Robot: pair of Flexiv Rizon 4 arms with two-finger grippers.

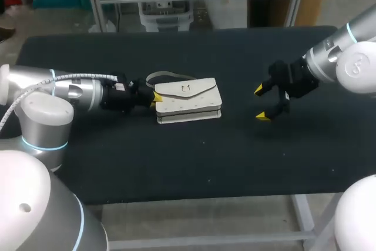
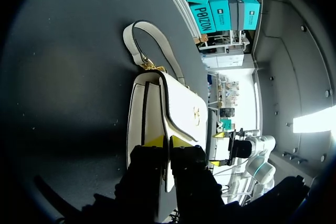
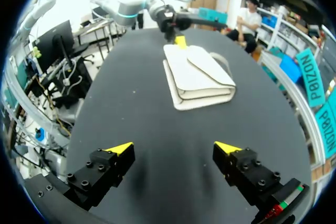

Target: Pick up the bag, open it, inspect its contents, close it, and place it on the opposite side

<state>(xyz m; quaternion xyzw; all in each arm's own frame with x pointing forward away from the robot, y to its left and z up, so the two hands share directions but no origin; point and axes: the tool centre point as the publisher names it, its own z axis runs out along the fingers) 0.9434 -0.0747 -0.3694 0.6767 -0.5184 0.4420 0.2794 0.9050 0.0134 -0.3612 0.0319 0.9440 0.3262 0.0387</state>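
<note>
One bag (image 1: 188, 101) (image 2: 178, 108) (image 3: 197, 77) on the table (image 1: 176, 163). It is white, lies flat with the flap up, and sits a little left of the middle. The flap is down, with one small gold clasp (image 1: 185, 89) (image 2: 196, 114) on it. One strap (image 1: 167, 76) (image 2: 144, 40) (image 3: 223, 64) loops out flat on the tabletop from the bag's far-left corner, and I see gold hardware where it joins.

Two grippers, one per arm.

My left gripper (image 1: 154, 99) (image 2: 168, 142) (image 3: 180, 39) comes in low from the left and meets the bag's left end. In the left wrist view its two yellow tips stand narrow. A thin dark-trimmed edge of the bag runs between them, and both tips press against that edge, so I log it as clamped on the bag. From the head camera the upper tip shows, sitting on the bag's left edge, with part of the lower tip below it.

My right gripper (image 1: 260, 103) (image 3: 173, 148) hangs over the table to the right of the bag, well apart from it. Its fingers are spread wide with nothing between them. In the right wrist view the bag lies ahead of it, short side on, and the left gripper is at the bag's other end.

The bag's left end is the only spot covered, by the left gripper.
</note>
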